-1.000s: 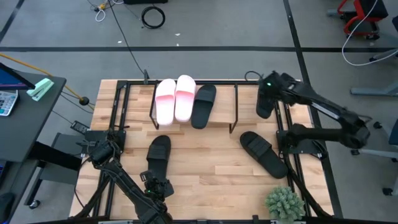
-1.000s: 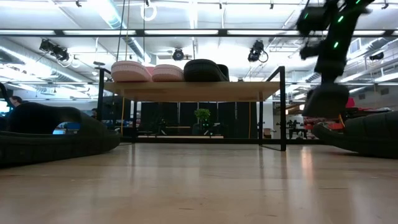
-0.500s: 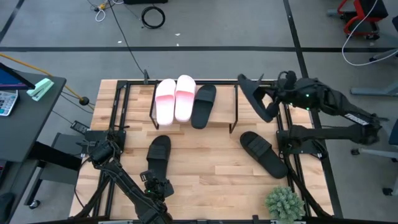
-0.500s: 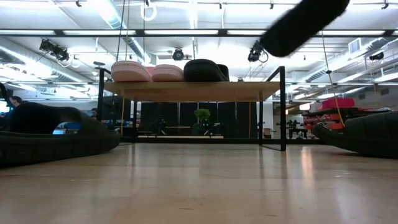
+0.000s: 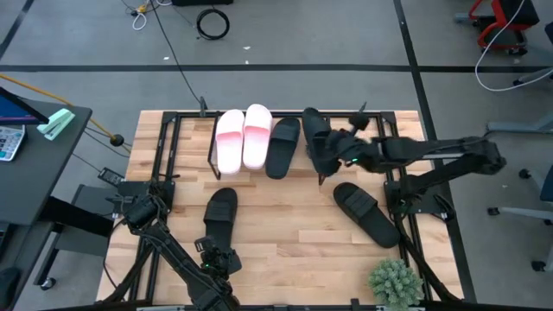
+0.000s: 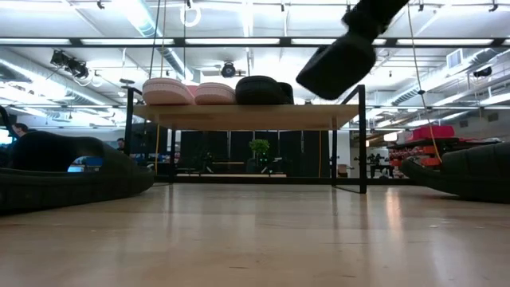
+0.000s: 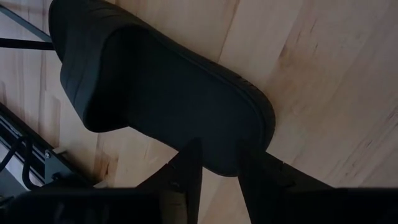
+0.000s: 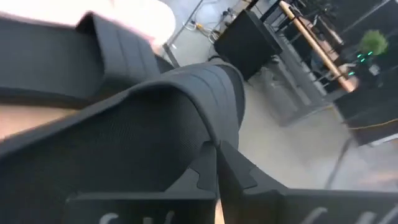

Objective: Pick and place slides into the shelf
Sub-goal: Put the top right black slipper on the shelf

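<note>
Overhead, a black slide (image 5: 316, 138) is held by the right tool (image 5: 333, 154), whose fingers are closed on its strap, above the right end of the shelf (image 5: 298, 169). On the shelf top two pink slides (image 5: 243, 136) and another black slide (image 5: 282, 146) are lined up side by side. Two more black slides are left on the bench (image 5: 285, 250), one (image 5: 219, 218) just beyond the left tool (image 7: 214, 177) and one (image 5: 366, 212) to the right. The left tool's fingers are slightly parted.
</note>
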Controlling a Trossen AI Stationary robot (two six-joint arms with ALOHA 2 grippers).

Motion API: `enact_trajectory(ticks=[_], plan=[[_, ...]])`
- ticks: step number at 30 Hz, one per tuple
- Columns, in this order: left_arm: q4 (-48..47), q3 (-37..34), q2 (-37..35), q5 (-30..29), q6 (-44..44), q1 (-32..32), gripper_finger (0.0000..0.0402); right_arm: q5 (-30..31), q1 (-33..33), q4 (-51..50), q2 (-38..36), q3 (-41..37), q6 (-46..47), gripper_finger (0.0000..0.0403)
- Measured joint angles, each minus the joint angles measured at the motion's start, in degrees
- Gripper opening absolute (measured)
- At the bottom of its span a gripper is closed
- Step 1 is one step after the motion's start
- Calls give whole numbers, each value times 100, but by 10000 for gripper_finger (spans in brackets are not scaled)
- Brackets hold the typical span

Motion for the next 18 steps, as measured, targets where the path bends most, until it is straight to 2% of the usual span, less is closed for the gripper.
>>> enact_trajectory(ticks=[4,8,13,18], plan=[[0,-1,0,1,-2,0,99,76,17,220,445,10,-185,0],[0,-1,0,1,-2,0,100,399,21,235,695,22,-285,0],[1,-1,0,2,-2,0,97,581,18,466,729,19,-564,0],[0,1,0,0,-2,0,98,604,6,436,789,330,-413,0]])
